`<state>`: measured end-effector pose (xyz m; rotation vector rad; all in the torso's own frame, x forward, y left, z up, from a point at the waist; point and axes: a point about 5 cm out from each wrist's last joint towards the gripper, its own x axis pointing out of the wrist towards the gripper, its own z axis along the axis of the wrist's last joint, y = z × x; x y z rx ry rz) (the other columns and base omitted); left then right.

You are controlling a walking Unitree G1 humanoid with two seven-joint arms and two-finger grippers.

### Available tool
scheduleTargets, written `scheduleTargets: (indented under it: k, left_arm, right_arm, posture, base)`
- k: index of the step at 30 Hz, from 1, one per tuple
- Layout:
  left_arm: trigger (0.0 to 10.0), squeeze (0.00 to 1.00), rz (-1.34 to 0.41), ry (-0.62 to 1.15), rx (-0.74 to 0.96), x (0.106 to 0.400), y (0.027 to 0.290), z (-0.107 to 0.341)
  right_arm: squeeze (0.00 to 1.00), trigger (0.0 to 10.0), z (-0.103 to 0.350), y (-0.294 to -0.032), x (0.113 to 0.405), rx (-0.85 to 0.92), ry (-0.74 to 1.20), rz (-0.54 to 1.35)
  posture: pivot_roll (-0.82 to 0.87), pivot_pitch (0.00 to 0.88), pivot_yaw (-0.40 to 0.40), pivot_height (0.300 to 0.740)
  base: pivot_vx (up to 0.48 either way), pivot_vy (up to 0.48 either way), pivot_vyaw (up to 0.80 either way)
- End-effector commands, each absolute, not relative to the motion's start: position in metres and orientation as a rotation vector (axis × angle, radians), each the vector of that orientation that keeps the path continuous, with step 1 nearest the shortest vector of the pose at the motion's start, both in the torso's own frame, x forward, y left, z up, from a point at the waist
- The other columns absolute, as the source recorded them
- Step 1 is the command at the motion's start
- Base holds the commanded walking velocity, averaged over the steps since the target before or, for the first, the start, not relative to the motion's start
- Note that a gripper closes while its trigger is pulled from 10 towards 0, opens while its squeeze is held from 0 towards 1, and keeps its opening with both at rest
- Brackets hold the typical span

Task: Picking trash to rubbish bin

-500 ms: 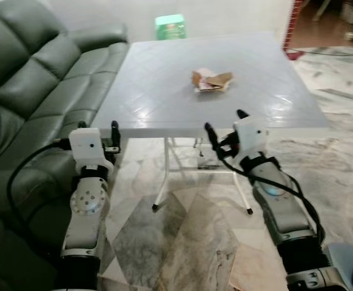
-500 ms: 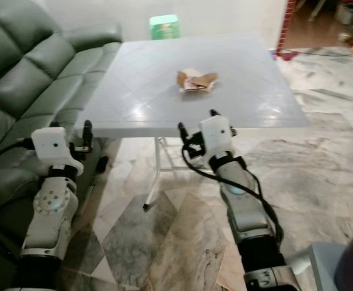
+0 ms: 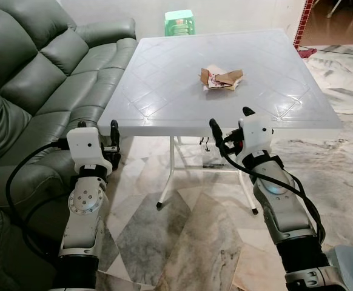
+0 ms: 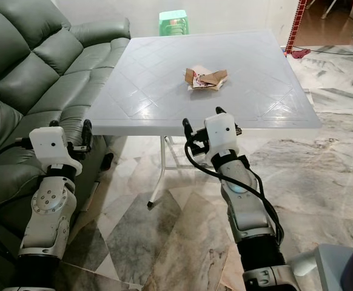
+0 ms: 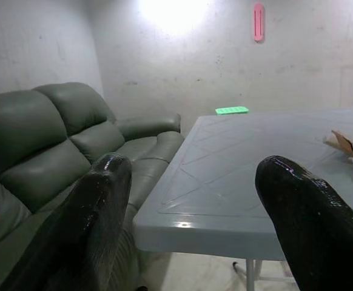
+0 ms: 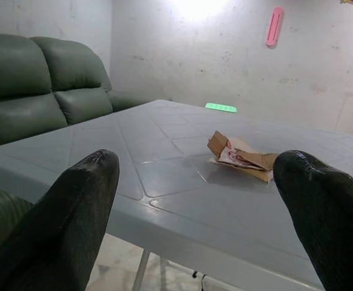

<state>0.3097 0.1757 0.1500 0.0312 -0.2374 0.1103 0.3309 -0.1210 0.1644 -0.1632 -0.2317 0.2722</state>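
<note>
Bench: pale grey square plastic bench [image 3: 164, 91], sofa alongside.
Trash: crumpled brown cardboard wrapper [image 3: 221, 79] mid-bench, long axis crosswise.
Right claw [image 3: 230, 120]: fingers apart, at near edge; trash at twelve o'clock, nearer arm.
Left claw [image 3: 112, 134]: fingers apart, trash at two o'clock.

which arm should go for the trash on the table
Right. The right gripper is open at the table edge, roughly in line with the trash; the left gripper is by the corner, farther off.

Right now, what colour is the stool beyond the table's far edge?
Light green. The stool shows best in the right eye view, standing against the wall behind the table.
</note>
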Motion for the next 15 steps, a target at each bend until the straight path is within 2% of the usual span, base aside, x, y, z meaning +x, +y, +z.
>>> scheduleTargets:
  k: [1, 3, 8, 15]
  left_arm:
    - [10.0, 0.00, 0.102, -0.244, 0.021, 0.3123, 0.1751, 0.1536]
    - [10.0, 0.00, 0.087, -0.240, 0.019, 0.3121, 0.1733, 0.1529]
    - [10.0, 0.00, 0.088, -0.233, 0.015, 0.3116, 0.1728, 0.1510]
    - [10.0, 0.00, 0.059, -0.239, 0.011, 0.3120, 0.1712, 0.1520]
  right_arm:
    - [0.00, 10.0, 0.1726, -0.1203, 0.3325, -0.163, -0.258, 0.262]
    - [0.00, 10.0, 0.1717, -0.1210, 0.3330, -0.163, -0.247, 0.257]
    - [0.00, 10.0, 0.1724, -0.1223, 0.3331, -0.159, -0.248, 0.253]
    - [0.00, 10.0, 0.1740, -0.1223, 0.3328, -0.163, -0.259, 0.254]
  posture:
    - [-0.01, 0.005, 0.053, 0.740]
    - [-0.01, 0.006, 0.053, 0.740]
    - [-0.02, 0.008, 0.051, 0.740]
    - [-0.02, 0.011, 0.049, 0.740]
  base:
    - [0.000, 0.000, 0.00]
    - [0.000, 0.000, 0.00]
    - [0.000, 0.000, -0.80]
    - [0.035, 0.000, 0.00]
